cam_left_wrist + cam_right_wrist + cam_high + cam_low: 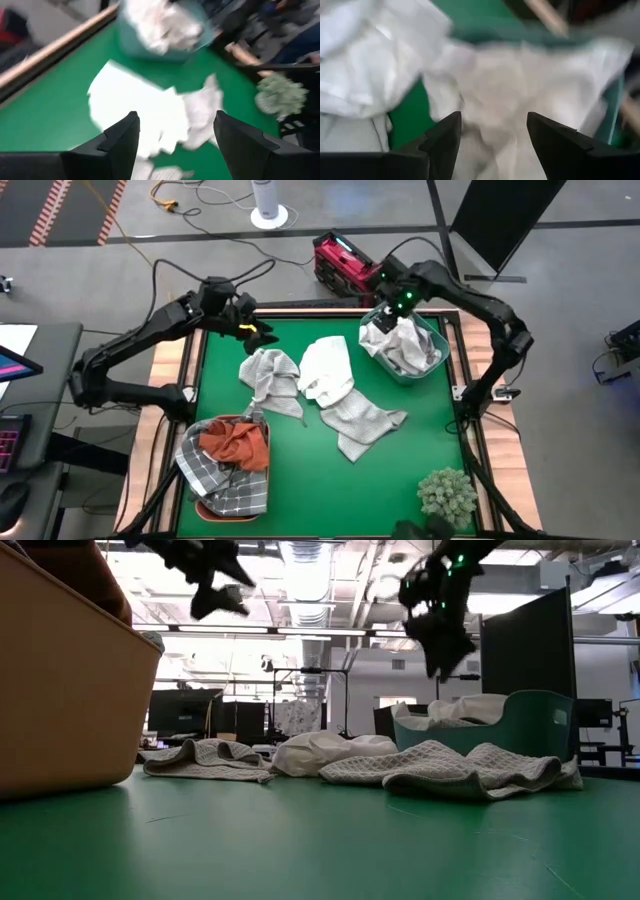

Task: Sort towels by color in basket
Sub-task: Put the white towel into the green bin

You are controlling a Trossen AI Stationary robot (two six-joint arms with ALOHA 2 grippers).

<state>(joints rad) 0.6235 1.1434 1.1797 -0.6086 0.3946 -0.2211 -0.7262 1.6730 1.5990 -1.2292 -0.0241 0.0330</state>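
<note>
Over the teal bin (437, 366) at the worktop's (300, 475) far right, your right gripper (392, 305) is hovering, fingers wide and empty, pale towels (398, 345) piled beneath. Your left gripper (243, 320) is hanging above the far left edge, fingers wide, holding nothing. Three towels are lying mid-worktop: grey (271, 377), white (327, 369), grey (362, 423), white overlapping the right grey. Rust and grey-checked ones are filling the orange basket (203, 507) near left. Cloth is looking soft, light, floppy; you're likely best pinching a raised fold, expect dragging. Open room is sitting at the near middle; plant ball (447, 493) is crowding the near right corner.
</note>
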